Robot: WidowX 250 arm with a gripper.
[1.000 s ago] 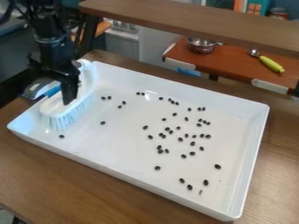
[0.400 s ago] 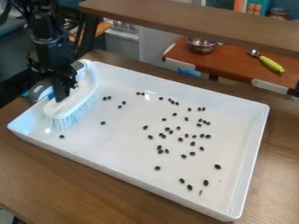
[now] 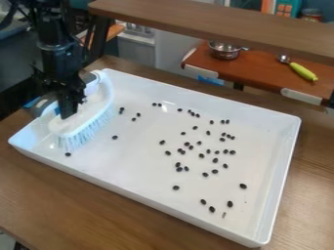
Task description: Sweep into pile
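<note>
The jaws of the black gripper [image 3: 68, 110] are closed on the handle of a white brush [image 3: 83, 123], though how wide they are set cannot be told. The brush is held inside the white tray [image 3: 134, 166], at the tray's left end as viewed, with its pale bristles pointed down to the tray's floor. The black arm [image 3: 57, 49] is seen above that same end of the tray

Dark beans [image 3: 215, 160] are scattered loosely over the tray, most of them across its middle and right part. A lone bean [image 3: 68, 155] is seen just beside the bristles, near the tray's front wall, and a few more are spread between the brush and the tray's middle. Two are found near the tray's back wall

The tray is carried by a wooden table [image 3: 72, 197]. Beyond the tray, a metal pot [image 3: 224, 51] is set on a reddish-brown board [image 3: 261, 68], and to the right of the pot a spoon with a yellow-green handle [image 3: 303, 72] is laid. A wooden shelf [image 3: 215, 22] is seen beyond the tray and higher up
</note>
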